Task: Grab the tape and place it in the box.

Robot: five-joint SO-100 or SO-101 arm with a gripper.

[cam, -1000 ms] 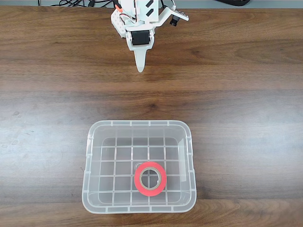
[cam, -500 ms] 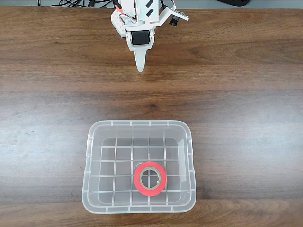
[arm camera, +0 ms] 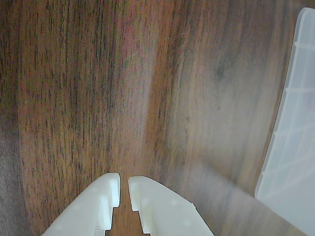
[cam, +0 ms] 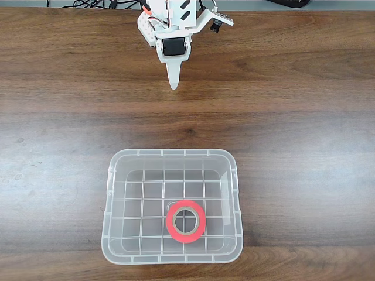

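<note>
The red-orange tape [cam: 186,221] lies flat inside the clear box [cam: 111,193], in its near right part, resting on the grid bottom. My white gripper [cam: 173,83] hangs at the far edge of the table in the fixed view, well away from the box, pointing toward it. In the wrist view my gripper [arm camera: 124,184] has its two white fingers almost together with only a thin gap and nothing between them. A corner of the box [arm camera: 290,147] shows at the right edge of the wrist view.
Bare dark wooden table [cam: 293,134] lies between the arm and the box and on both sides. Black cables [cam: 94,3] run along the far edge behind the arm.
</note>
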